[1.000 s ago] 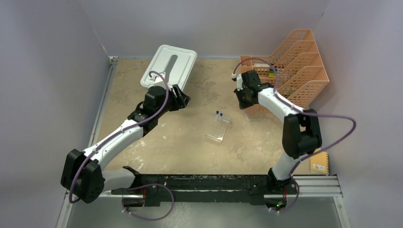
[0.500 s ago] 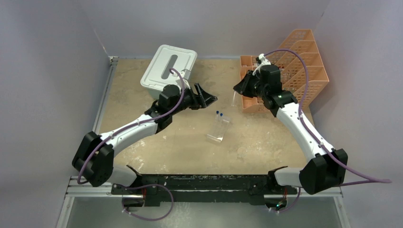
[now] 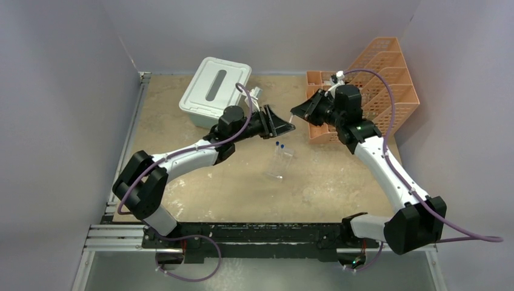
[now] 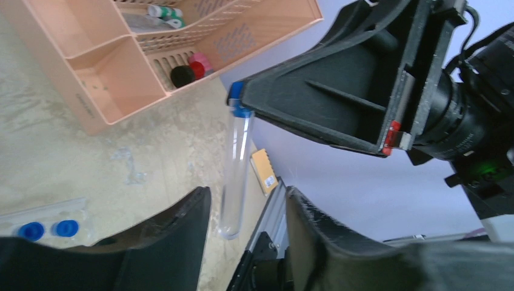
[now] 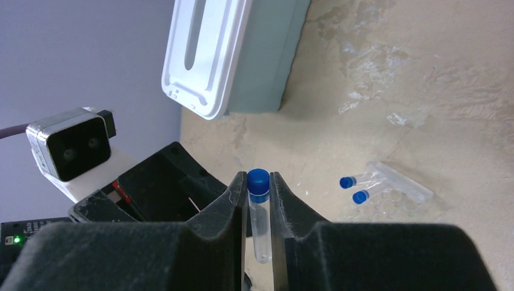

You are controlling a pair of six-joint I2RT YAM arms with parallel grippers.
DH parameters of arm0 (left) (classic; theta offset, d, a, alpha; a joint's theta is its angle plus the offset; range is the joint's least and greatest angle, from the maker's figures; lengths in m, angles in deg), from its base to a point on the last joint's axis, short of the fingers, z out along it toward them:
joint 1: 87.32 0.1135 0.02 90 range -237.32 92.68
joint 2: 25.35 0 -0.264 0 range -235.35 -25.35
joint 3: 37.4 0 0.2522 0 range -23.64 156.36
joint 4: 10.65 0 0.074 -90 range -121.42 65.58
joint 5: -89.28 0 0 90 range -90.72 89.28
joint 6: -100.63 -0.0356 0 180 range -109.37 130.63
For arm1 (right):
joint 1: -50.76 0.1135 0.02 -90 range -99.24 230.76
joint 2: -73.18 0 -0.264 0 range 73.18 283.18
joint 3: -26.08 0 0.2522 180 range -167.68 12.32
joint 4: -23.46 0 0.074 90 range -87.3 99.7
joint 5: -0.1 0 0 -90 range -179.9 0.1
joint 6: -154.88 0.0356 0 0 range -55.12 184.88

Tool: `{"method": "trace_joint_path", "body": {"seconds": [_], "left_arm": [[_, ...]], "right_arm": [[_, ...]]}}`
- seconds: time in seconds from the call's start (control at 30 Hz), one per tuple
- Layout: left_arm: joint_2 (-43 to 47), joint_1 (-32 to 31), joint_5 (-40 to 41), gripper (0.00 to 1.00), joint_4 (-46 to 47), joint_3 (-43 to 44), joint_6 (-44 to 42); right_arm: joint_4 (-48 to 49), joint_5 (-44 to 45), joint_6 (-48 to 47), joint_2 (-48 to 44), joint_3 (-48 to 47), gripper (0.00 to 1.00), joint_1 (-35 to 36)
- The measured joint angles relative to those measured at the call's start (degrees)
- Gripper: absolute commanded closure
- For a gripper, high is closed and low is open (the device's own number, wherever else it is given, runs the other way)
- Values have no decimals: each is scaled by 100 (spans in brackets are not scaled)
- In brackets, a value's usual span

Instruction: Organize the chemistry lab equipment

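Above the bench (image 3: 327, 182), between white box (image 3: 215, 91) and orange tray (image 3: 388, 91), the left gripper (image 4: 246, 194) and right gripper (image 5: 259, 177) nearly meet. Left jaws: wide, empty. Right jaws: clamped on a tube (image 5: 259, 225) by its blue cap, clear of the bench. On the bench nearby, the rack (image 5: 398, 185) holds two tubes (image 5: 360, 196).

Lidded box (image 3: 215, 91) sits left, tiered tray (image 3: 397, 97) right, rack (image 3: 280, 163) before both.
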Motion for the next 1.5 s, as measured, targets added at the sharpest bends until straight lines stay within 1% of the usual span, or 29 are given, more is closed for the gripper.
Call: {"method": "trace_joint_path", "body": {"seconds": [0.07, 0.13, 0.2, 0.23, 0.3, 0.33, 0.4, 0.47, 0.6, 0.73, 0.9, 0.97, 1.07, 1.27, 1.37, 1.5], "left_arm": [[-33, -37, -118, 70, 74, 26, 11], [-55, -59, -203, 83, 103, 44, -7], [-68, -68, -262, 95, 68, 55, -81], [-68, -68, -267, 100, 9, 59, -149], [-70, -61, -291, 100, -116, 76, -330], [-70, -61, -315, 100, -212, 116, -461], [-70, -68, -407, 100, -411, 229, -774], [-70, -68, -520, 100, -625, 348, -1121], [-39, -68, -730, 100, -1191, 511, -1923], [44, -68, -898, 100, -1974, 654, -2800], [144, -68, -1121, 100, -2483, 739, -3530], [186, -68, -1202, 100, -2599, 741, -3703], [216, -68, -1320, 100, -2677, 745, -3906], [234, -68, -1464, 100, -2739, 745, -4105], [240, -68, -1493, 100, -2747, 748, -4155], [262, -66, -1521, 100, -2745, 745, -4168]], "right_arm": [[42, -85, 81, -7, 46, 82, 0], [61, -129, 136, -7, 74, 80, 0], [74, -205, 186, -9, 85, 72, 0], [81, -236, 195, -9, 85, 68, -2], [66, -330, 179, -31, 85, 57, -11], [13, -389, 149, -42, 83, 53, -28], [-203, -518, 37, -66, 55, 48, -55], [-509, -608, -111, -66, -44, 47, -81], [-1300, -787, -483, -59, -490, 48, -138], [-1799, -927, -822, -55, -844, 49, -181], [-2378, -1045, -1088, 103, -1099, 47, -195], [-2529, -1067, -1121, 181, -1102, 47, -195], [-2649, -1152, -1126, 304, -1097, 50, -216], [-2632, -1432, -1099, 380, -1067, 63, -232], [-2597, -1569, -1091, 382, -1067, 64, -238], [-2592, -1738, -1082, 389, -1054, 62, -275]]}}
